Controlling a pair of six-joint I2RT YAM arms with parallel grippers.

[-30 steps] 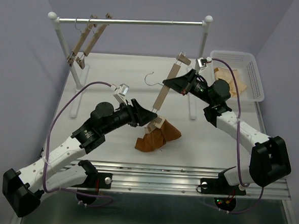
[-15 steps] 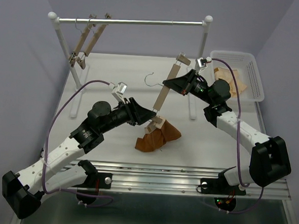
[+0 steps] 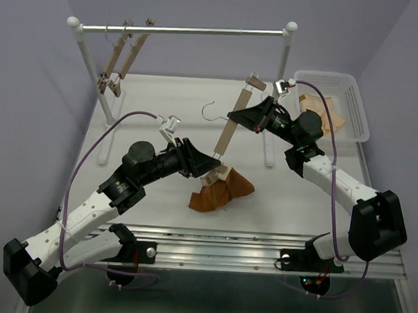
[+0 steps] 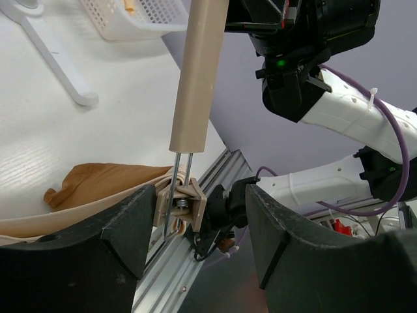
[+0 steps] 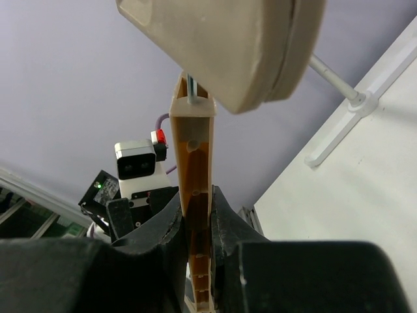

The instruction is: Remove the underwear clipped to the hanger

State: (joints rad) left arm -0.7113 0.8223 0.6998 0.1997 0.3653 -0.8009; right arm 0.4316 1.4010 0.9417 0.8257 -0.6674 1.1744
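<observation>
The hanger (image 3: 232, 126) is a light-wood bar held tilted above the table, with a metal clip at each end. My right gripper (image 3: 235, 117) is shut on its bar, which is pinched between the two fingers in the right wrist view (image 5: 195, 208). The rust-orange underwear (image 3: 218, 191) hangs from the lower clip (image 3: 219, 173) and slumps onto the table. My left gripper (image 3: 214, 162) is open around that lower clip (image 4: 185, 203). The clip sits against the left finger (image 4: 127, 228) with a wide gap to the right one. The underwear (image 4: 104, 179) trails off behind the left finger.
A white rack with a metal rail (image 3: 181, 31) stands at the back, two bare wooden clip hangers (image 3: 119, 66) on its left end. Its right foot (image 3: 269, 154) lies just right of the held hanger. A white basket (image 3: 351, 101) with pale cloth (image 3: 320, 109) sits at the right.
My left gripper has edged up, still round the lower clip. The right arm, hanger and underwear have stayed put.
</observation>
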